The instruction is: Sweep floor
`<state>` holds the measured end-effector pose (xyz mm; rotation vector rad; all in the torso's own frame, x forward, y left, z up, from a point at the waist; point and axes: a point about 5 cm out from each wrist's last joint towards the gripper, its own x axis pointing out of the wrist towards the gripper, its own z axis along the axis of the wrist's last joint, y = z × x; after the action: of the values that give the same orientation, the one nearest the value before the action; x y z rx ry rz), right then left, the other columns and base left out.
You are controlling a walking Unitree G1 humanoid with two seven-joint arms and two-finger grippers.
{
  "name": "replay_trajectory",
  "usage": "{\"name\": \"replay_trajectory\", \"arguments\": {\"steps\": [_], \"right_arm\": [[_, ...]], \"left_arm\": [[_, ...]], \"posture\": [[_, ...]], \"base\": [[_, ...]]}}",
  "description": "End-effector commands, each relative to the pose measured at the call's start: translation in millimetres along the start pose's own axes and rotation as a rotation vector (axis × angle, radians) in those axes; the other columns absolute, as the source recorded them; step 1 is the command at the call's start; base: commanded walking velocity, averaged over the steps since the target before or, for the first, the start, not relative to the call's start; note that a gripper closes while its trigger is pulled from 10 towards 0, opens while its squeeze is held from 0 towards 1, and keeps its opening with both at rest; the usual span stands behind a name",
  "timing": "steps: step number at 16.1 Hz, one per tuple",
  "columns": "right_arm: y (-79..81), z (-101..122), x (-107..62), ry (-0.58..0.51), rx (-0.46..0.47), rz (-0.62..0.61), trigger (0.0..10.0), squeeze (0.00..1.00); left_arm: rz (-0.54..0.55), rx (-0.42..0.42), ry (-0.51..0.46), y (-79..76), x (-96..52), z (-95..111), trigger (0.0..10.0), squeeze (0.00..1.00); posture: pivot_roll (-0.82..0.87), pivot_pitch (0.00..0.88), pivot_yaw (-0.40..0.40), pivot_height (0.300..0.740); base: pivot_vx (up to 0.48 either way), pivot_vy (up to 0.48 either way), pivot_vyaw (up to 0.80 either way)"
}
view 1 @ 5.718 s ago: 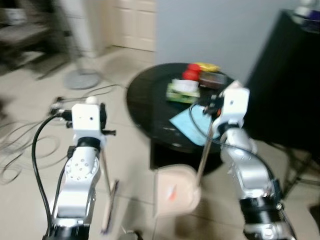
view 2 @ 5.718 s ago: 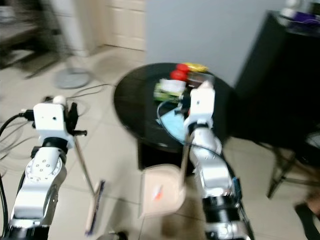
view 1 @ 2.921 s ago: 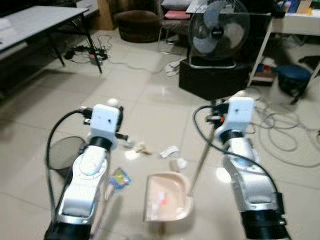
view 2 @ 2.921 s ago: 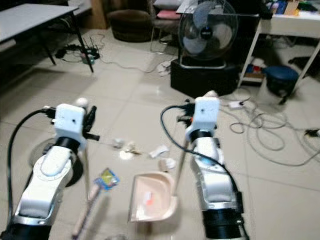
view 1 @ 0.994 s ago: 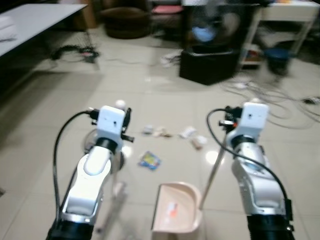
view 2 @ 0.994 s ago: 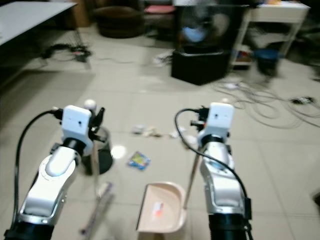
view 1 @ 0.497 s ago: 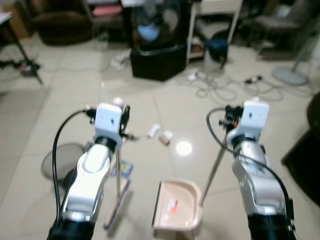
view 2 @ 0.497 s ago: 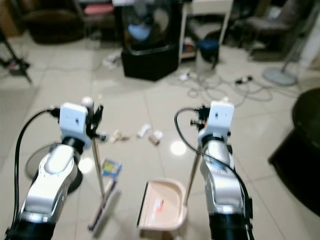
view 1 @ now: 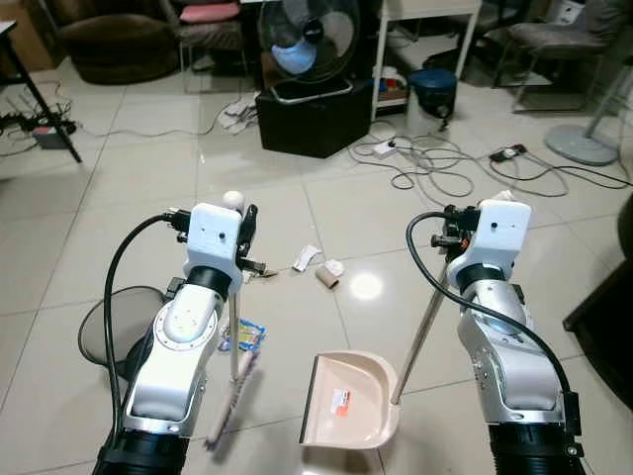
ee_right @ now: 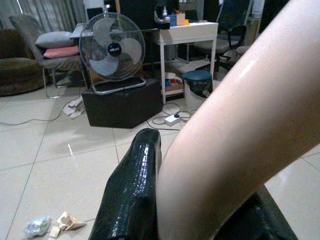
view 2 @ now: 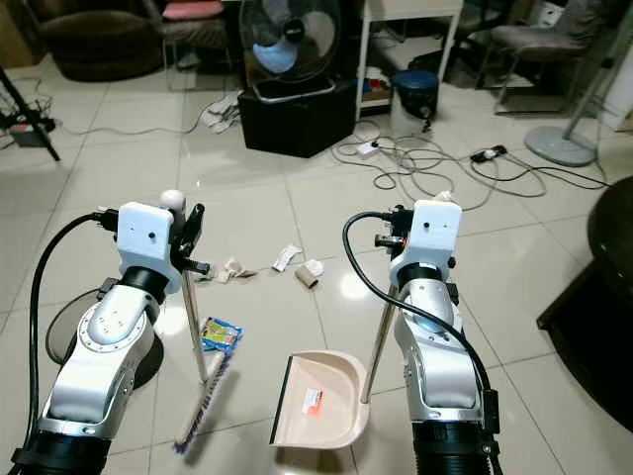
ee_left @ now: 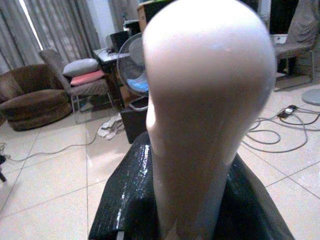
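Note:
My left gripper (view 1: 244, 237) is shut on the pale handle of a broom (view 1: 234, 327). Its brush (view 2: 203, 404) rests on the tiles beside a blue packet (view 2: 220, 334). The handle's rounded top (ee_left: 207, 85) stands between the black fingers (ee_left: 125, 200). My right gripper (view 1: 451, 237) is shut on the long handle (view 1: 420, 336) of a beige dustpan (view 1: 351, 401). The dustpan sits flat on the floor between my arms and has a small label on it. Paper scraps (view 2: 287, 257), crumpled litter (view 2: 234, 267) and a cardboard roll (view 2: 304, 280) lie just beyond it.
A standing fan (view 1: 310, 40) on a black box (view 1: 316, 119) is ahead, with tangled cables (view 1: 435, 163) and a blue bin (view 1: 433, 89) to its right. A dark round mesh dish (view 1: 114, 322) lies by my left arm. A dark table edge (view 1: 608, 297) is at the right.
The whole view has swung and sharpened as the camera moved. The litter now sits straight ahead of the dustpan. Both grippers keep their hold on broom and dustpan.

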<state>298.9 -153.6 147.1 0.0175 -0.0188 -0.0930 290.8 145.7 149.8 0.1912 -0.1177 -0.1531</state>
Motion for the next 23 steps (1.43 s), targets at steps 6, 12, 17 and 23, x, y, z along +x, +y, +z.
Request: {"name": "replay_trajectory", "arguments": {"steps": [6, 12, 17, 23], "right_arm": [[2.8, 12.0, 3.0, -0.047, -0.002, 0.002, 10.0, 0.0], [3.2, 12.3, 3.4, -0.049, -0.004, -0.001, 10.0, 0.0], [2.9, 10.7, 2.5, -0.045, -0.005, -0.003, 10.0, 0.0], [6.0, 10.5, 1.8, -0.047, -0.001, 0.018, 10.0, 0.0]], "left_arm": [[0.015, 0.024, -0.046, 4.7, 3.9, 9.2, 10.0, 0.0], [0.012, 0.025, -0.046, 5.2, 4.3, 9.3, 10.0, 0.0], [0.005, 0.028, -0.045, 4.5, 3.9, 9.0, 10.0, 0.0], [0.012, 0.041, -0.042, 6.1, 1.3, 7.8, 10.0, 0.0]], "posture": [[-0.1, 0.0, 0.037, 0.74], [-0.1, 0.0, 0.039, 0.74], [-0.1, 0.0, 0.04, 0.74], [-0.09, 0.0, 0.037, 0.74]], "base": [[0.353, 0.0, 0.0], [0.354, 0.0, 0.0], [0.352, 0.0, 0.0], [0.354, 0.0, 0.0]]}}
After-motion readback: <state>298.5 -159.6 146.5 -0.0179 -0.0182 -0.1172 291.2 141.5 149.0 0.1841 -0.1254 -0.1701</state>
